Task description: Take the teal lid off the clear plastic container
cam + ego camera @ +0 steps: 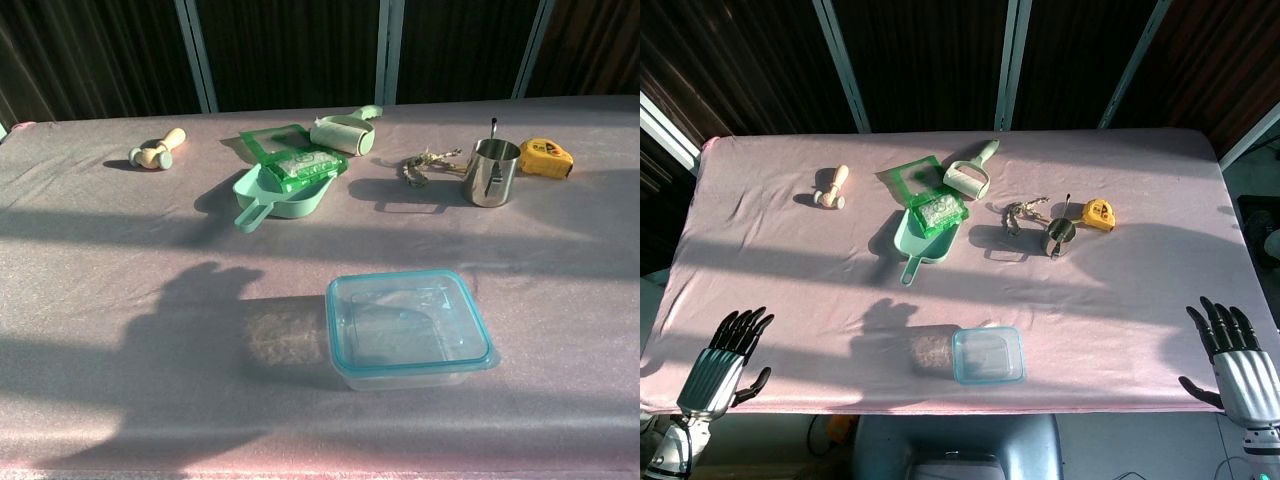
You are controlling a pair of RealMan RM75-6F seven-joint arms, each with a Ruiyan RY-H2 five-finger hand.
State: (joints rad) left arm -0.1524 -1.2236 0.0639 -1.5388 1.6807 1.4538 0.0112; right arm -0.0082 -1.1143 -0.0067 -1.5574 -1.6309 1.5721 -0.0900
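Both hands hover empty with fingers spread, the left hand (725, 362) and right hand (1235, 362) at the table's near corners, well apart from the clear plastic container (410, 330). It sits near the front edge, teal lid (408, 320) still on. Pulling the lid without bracing the light container could lift or slide it off the table.

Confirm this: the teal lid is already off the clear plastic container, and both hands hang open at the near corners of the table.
Not quite. The teal lid is on the clear plastic container, seated all round its rim, as the chest view shows. The rest holds: in the head view the left hand and right hand sit open at the near corners, holding nothing.
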